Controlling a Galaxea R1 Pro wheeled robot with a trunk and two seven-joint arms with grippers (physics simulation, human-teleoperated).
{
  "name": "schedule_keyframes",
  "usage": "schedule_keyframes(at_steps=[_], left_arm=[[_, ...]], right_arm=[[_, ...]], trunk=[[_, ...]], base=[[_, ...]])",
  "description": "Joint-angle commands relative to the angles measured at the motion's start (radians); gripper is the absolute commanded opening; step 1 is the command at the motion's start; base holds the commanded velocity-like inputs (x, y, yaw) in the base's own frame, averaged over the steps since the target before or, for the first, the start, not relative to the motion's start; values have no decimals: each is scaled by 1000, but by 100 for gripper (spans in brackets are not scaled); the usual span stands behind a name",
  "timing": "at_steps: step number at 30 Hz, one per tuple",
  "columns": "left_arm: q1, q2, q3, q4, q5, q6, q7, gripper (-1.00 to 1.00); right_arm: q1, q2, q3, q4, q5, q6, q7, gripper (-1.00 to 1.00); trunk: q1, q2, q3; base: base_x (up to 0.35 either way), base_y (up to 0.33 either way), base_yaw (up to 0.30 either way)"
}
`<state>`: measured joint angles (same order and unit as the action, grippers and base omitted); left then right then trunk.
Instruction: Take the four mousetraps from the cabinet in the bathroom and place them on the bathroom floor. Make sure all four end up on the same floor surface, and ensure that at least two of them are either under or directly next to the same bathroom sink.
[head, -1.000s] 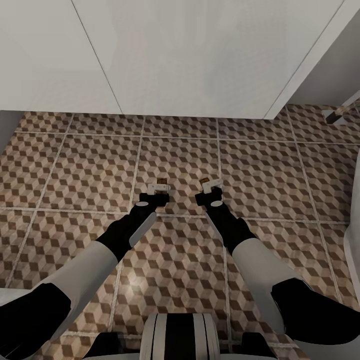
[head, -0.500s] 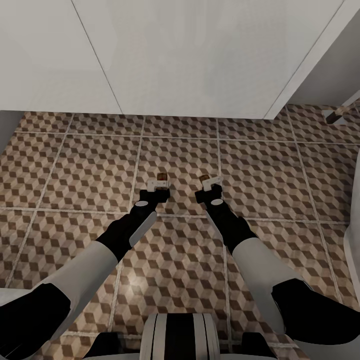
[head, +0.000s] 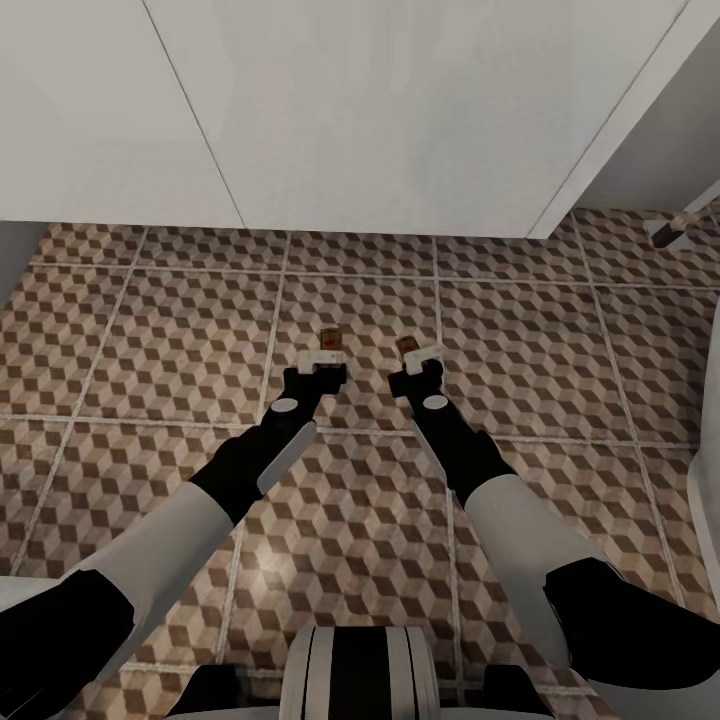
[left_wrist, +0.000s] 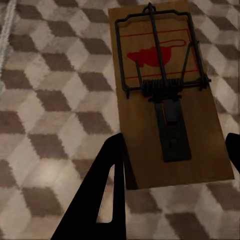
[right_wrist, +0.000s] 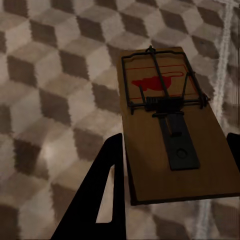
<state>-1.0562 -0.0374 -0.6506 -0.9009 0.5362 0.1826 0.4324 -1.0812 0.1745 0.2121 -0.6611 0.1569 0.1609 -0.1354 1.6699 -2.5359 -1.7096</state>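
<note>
So, two mousetraps on show, one per gripper. The left gripper (head: 322, 362) has a mousetrap (head: 329, 341) sticking out past its tips toward 12 o'clock in the head view; the right gripper (head: 415, 360) has the other mousetrap (head: 407, 346), angled more toward 11 o'clock. Both arms reach forward and down from the bottom corners of the head view, white forearms into black wrists, converging so the two grippers sit near each other over the same row of tiles.

In the left wrist view the left-hand trap (left_wrist: 167, 92) is a brown wooden plate with a black wire bar, spring and a red mouse print; its near end sits between the two black fingers (left_wrist: 102, 195), jaws opened about the width of the plate, one finger against the plate's edge, the other just peeking in at the frame edge; I can't tell how firmly it's pinched. Same story in the right wrist view: right-hand trap (right_wrist: 172, 125) with its near end between the fingers (right_wrist: 100, 192), jaws roughly plate-wide.

Under both is the bathroom floor (head: 560, 330), brown, beige and white cube tiles with pale grout; at 12 o'clock in the head view stands a big white panel (head: 400, 110) down to the floor.
</note>
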Motion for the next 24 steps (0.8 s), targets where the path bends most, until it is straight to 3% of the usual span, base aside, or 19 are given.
schedule_keyframes(at_steps=[1, 11, 15, 24], left_arm=[[-1, 8, -9, -14, 6, 0, 8, -100], [1, 23, -18, 20, 7, -11, 6, -100], [1, 25, -19, -25, 6, -9, 7, -100], [1, 56, -20, -69, 7, -6, 8, -100]], right_arm=[[0, 0, 4, -17, 9, 6, -6, -100], [0, 0, 4, -63, 8, 5, -5, -100], [0, 0, 4, -89, 9, 3, -4, -100], [0, 0, 19, -152, 6, 5, -7, -100]], trunk=[[0, 0, -1], [0, 0, -1], [0, 0, -1], [0, 0, -1]], base=[[0, 0, 0], [0, 0, 0], [0, 0, 0], [0, 0, 0]])
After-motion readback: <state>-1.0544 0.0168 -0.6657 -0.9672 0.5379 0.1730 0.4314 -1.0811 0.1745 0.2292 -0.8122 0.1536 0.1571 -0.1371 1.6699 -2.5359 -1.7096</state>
